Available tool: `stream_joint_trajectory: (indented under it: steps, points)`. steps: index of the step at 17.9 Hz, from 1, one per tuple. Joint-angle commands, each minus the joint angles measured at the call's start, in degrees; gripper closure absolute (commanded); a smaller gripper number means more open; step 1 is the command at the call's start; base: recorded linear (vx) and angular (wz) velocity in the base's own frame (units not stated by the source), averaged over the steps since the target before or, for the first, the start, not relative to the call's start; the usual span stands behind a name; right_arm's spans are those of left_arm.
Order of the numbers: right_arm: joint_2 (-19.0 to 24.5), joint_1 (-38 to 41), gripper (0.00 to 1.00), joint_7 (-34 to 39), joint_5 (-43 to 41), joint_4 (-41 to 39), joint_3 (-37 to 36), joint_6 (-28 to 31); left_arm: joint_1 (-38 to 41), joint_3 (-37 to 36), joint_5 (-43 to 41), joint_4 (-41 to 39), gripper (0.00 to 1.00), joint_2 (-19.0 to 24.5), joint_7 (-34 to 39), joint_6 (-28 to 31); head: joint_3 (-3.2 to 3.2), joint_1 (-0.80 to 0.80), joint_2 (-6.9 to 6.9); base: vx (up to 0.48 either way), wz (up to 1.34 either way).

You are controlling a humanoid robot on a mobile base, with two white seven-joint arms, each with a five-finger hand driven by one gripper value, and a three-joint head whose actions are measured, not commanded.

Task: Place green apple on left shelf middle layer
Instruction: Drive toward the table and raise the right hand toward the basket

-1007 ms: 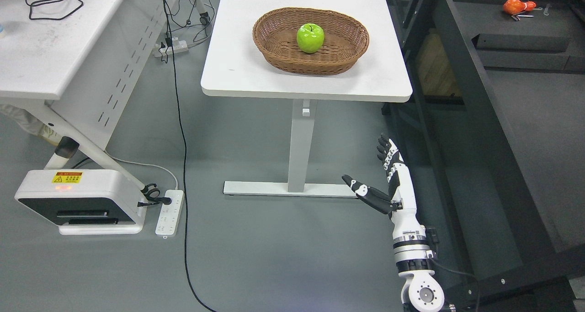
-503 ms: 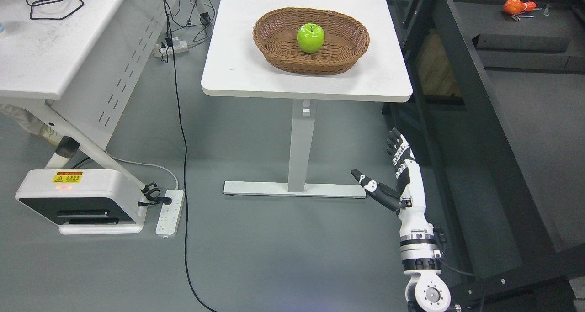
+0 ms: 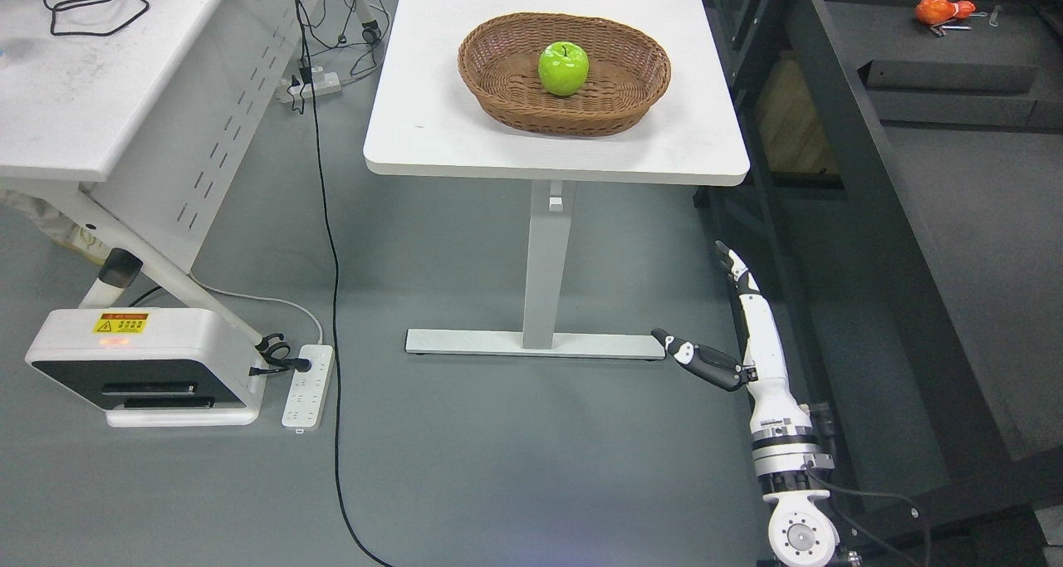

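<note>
single view only: head camera, mounted high, tilted steeply down and forward. it takes in grey floor (image 3: 465,467) near, a white table (image 3: 432,127) at mid distance ahead, a second white desk (image 3: 75,94) far left, and a black shelf frame (image 3: 864,202) along the right. medium-wide framing; no second view to overlap.

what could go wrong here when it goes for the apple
The right hand hangs low beside the white table, so lifting it could clip the table's edge. The green apple sits deep in the wicker basket; the rim may block the fingers, or the round, glossy fruit may roll away.
</note>
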Motion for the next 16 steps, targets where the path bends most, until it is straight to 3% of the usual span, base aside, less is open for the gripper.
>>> stream_joint_trajectory:
  steps: [1,16]
  points:
    - [-1.5,-0.4,0.00,0.1,5.2,-0.2,-1.3,-0.2,0.0,0.0,0.0,0.0,0.00,1.0,0.0,0.0,0.00,0.00,0.00,0.021,0.00]
    - [1.3,-7.2,0.00,0.3,3.5,-0.3,-1.3,-0.4,0.0,0.0,0.0,0.0,0.00,1.0,0.0,-0.1,0.00,0.00,0.00,0.112,0.02]
